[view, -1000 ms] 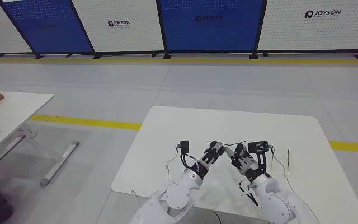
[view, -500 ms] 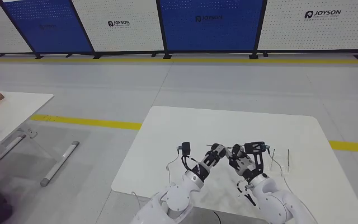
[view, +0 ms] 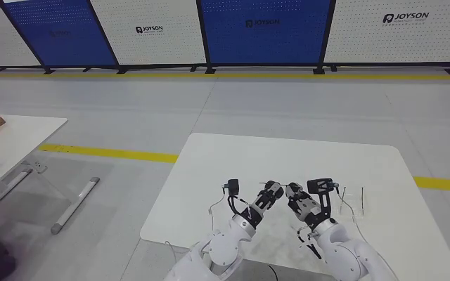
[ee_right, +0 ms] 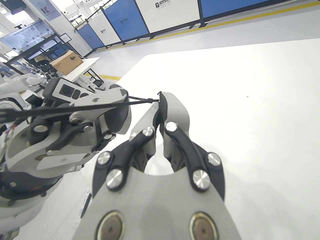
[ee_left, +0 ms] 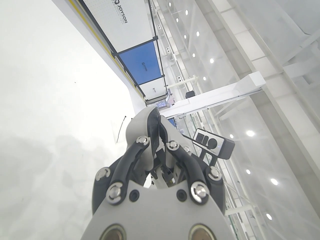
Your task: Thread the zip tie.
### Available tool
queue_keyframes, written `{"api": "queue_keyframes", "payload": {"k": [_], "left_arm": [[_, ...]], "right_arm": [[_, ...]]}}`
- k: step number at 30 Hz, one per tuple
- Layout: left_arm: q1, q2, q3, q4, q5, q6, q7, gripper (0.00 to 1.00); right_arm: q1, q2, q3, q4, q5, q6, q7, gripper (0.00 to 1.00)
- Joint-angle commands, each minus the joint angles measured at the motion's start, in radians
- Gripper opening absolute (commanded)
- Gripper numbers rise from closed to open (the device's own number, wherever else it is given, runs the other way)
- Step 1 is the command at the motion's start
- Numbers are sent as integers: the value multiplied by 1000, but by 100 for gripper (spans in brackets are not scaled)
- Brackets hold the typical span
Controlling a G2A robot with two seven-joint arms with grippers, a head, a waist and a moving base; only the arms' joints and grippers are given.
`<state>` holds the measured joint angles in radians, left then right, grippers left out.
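Drawn back a touch toward the robot since a second ago, the left gripper [ee_left: 155,118] and right gripper [ee_right: 159,102] hover almost tip to tip above the white table [view: 295,151], each pinched fully closed on the black zip tie [ee_right: 142,100], which runs straight between them in the air.

My left hand [ee_left: 156,116] and right hand [ee_right: 160,104] are built alike: pale grey shell fingers [ee_right: 176,111] lined with black pads [ee_right: 163,106], worked by curved black links [ee_right: 186,146] pinned with shiny silver screws [ee_right: 201,177]. Each grey wrist plate [ee_right: 160,201] bears two round brass-coloured insets. My arms [view: 225,246] are glossy white with black joints, thin cables [view: 213,206] looping alongside, and each wrist carries a small camera box [ee_left: 215,144].
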<state>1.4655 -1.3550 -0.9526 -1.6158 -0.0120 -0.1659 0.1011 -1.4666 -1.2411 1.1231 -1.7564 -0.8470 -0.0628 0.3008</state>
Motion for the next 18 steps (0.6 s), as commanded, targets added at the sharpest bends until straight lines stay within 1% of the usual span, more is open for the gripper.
{"api": "queue_keyframes", "payload": {"k": [1, 8, 9, 10, 11, 12, 13, 14, 18], "left_arm": [[-1, 0, 0, 1, 1, 1, 2, 0], [-1, -3, 0, -2, -1, 0, 12, 0], [-1, -3, -1, -3, -1, 0, 13, 0], [-1, -3, -1, -3, -2, 0, 13, 0], [-2, -3, -1, -3, -2, 0, 14, 0], [-3, -4, -2, -1, -3, 2, 16, 0], [-5, -4, -3, 3, -6, 4, 17, 0], [-6, -5, -3, 6, -8, 4, 16, 0], [-9, -7, -1, 11, -12, 4, 17, 0]], "right_arm": [[-1, 0, 1, 0, 1, -2, 0, 0], [-2, 0, 5, 5, -2, -8, 4, 0], [-2, 0, 5, 7, -1, -6, 8, 2], [-1, 0, 5, 8, -2, -6, 12, 21], [-1, 0, 5, 8, -2, -6, 14, 29], [0, 0, 5, 8, -2, -6, 15, 33], [0, 0, 5, 8, -1, -7, 16, 36], [0, -1, 5, 8, -1, -7, 16, 37], [1, -1, 5, 7, 0, -10, 16, 34]]}}
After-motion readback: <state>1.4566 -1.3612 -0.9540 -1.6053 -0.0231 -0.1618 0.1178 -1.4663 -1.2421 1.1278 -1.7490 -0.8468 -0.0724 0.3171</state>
